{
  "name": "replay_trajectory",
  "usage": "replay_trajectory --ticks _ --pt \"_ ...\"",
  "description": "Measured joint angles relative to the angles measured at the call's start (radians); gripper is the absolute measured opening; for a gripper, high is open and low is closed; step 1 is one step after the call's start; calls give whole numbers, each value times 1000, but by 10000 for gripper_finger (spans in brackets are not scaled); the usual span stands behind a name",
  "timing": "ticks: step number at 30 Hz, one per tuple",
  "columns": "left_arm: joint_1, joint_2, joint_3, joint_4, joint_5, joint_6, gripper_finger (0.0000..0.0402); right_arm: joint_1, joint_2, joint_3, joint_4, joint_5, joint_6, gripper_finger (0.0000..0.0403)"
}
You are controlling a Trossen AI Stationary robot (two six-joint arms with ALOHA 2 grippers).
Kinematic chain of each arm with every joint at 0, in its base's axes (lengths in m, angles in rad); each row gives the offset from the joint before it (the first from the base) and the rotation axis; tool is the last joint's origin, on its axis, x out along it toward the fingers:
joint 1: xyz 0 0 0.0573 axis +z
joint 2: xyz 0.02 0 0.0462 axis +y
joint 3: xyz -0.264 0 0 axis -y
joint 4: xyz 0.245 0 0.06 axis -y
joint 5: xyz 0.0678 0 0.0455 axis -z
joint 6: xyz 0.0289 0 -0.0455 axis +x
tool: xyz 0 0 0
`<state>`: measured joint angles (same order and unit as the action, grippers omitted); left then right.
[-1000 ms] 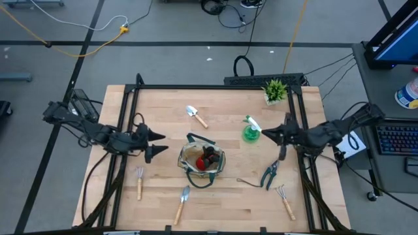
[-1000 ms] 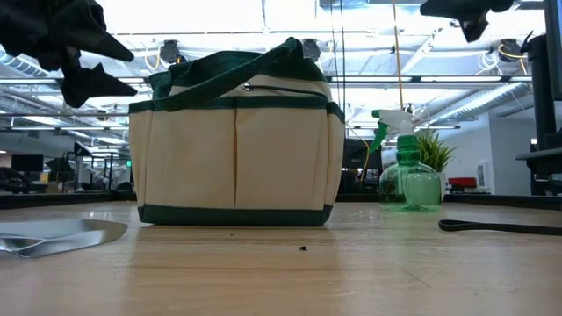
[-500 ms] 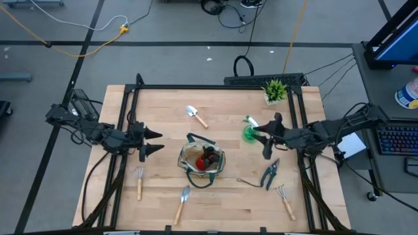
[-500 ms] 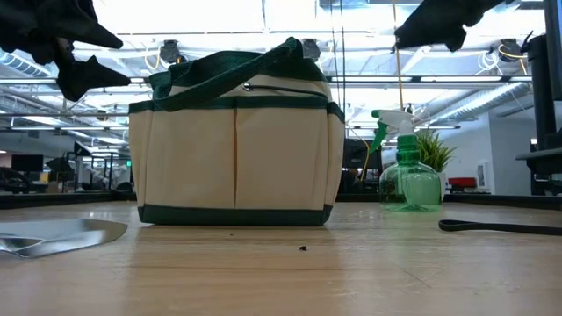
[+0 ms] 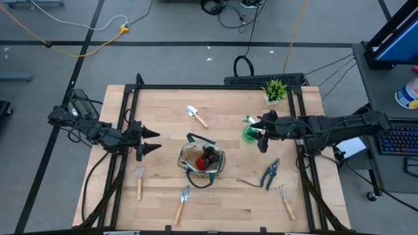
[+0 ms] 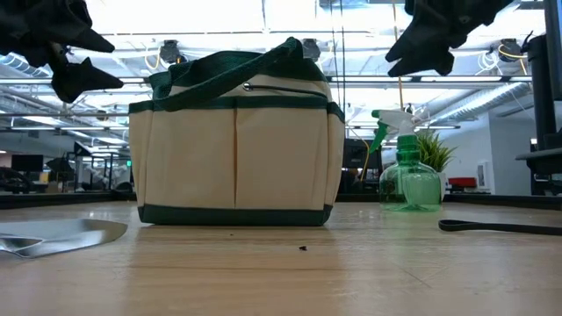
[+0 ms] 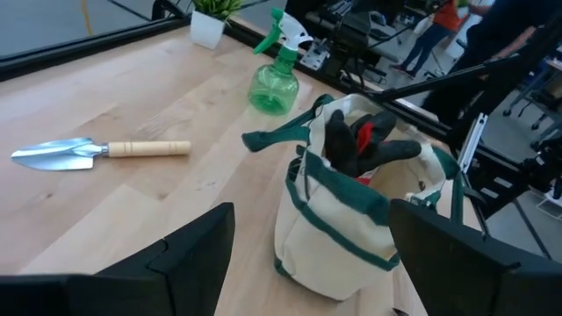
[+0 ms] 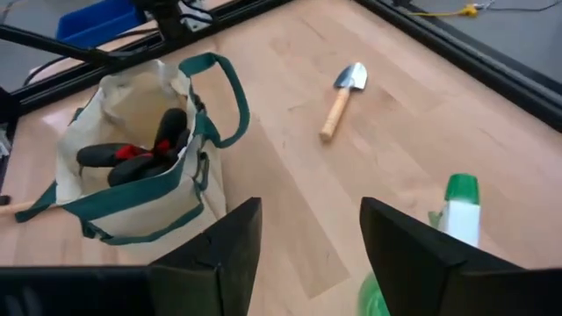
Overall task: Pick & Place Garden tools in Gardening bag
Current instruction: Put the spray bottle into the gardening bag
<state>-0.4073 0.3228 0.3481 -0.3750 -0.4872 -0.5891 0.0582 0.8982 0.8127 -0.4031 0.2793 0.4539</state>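
The beige gardening bag [image 5: 201, 161] with green trim stands upright mid-table, and a red-and-black item [image 8: 132, 151] lies inside it. My right gripper [image 5: 262, 134] hovers open just above and beside the green spray bottle [image 5: 249, 132], which stands upright on its base; it touches nothing. My left gripper [image 5: 151, 141] hangs open to the left of the bag, above the table. Lying flat on the table are two trowels [image 5: 196, 115] [image 5: 182, 203], two fork-rakes [image 5: 139, 183] [image 5: 285, 200] and teal pruning shears [image 5: 270, 173].
A small potted plant [image 5: 275, 91] stands at the far right corner. A black metal frame [image 5: 215, 86] borders the table. Bare wood lies between the bag and the spray bottle and along the near edge.
My right gripper has swung toward the table's left, from beside the right rail to over the spray bottle, turning as it went, and it has opened. My left gripper has drawn back a little toward the left edge, still open. No tool has moved.
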Motion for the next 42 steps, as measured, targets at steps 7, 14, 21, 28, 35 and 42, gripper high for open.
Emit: replay_trajectory --ticks 7,14,21,28,35,42 --pt "0 -19 0 -52 -1 -21 308 -84 0 0 -23 -49 -50 189" --pt "0 -19 0 -66 -3 -27 308 -130 0 0 -132 -50 -51 189" --pt "0 -19 0 -83 -11 -44 308 -167 0 0 -200 -48 -55 189" --pt "0 -19 0 -87 -15 -48 308 -205 35 0 -225 -49 -78 189" --pt "0 -19 0 -86 -20 -48 308 -223 123 0 -219 -49 -100 189" --pt "0 -18 0 -86 -19 -52 308 -243 174 0 -184 -48 -100 189"
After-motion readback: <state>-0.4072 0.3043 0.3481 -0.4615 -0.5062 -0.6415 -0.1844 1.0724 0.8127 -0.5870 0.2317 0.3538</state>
